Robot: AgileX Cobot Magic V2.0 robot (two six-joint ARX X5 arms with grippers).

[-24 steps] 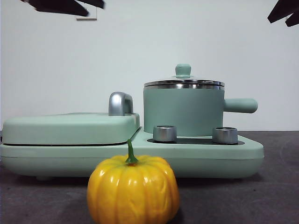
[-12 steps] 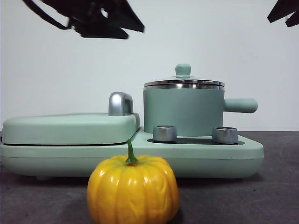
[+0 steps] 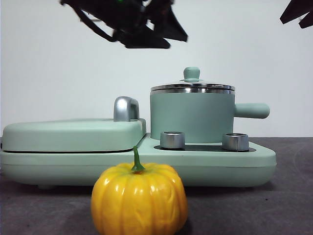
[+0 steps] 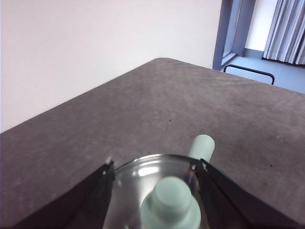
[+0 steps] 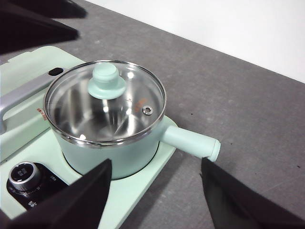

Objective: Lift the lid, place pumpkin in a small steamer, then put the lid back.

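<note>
The yellow-orange pumpkin [image 3: 139, 198] sits on the table in front of the appliance, nearest the front camera. The mint-green small steamer [image 3: 190, 117] [image 5: 119, 152] stands on the right side of the base, its side handle [image 3: 252, 110] pointing right. The glass lid [image 3: 192, 87] [image 5: 138, 95] rests on it, closed. My left gripper [image 3: 161, 39] [image 4: 156, 164] hovers open above and left of the lid, and its wrist view shows the mint knob [image 4: 170, 207] between the jaws. My right gripper [image 3: 296, 12] [image 5: 155, 164] waits open at the upper right, holding nothing.
The wide mint-green appliance base [image 3: 220, 159] carries a flat rectangular cover [image 3: 73, 134] with a silver handle [image 3: 125, 108] on its left half. Two silver knobs [image 3: 172, 140] [image 3: 235, 142] sit in front of the steamer. Dark grey table surface lies all around.
My left arm has swung from the upper left corner rightward and a little lower, toward the steamer's lid. Pumpkin, lid, steamer and right arm have not moved.
</note>
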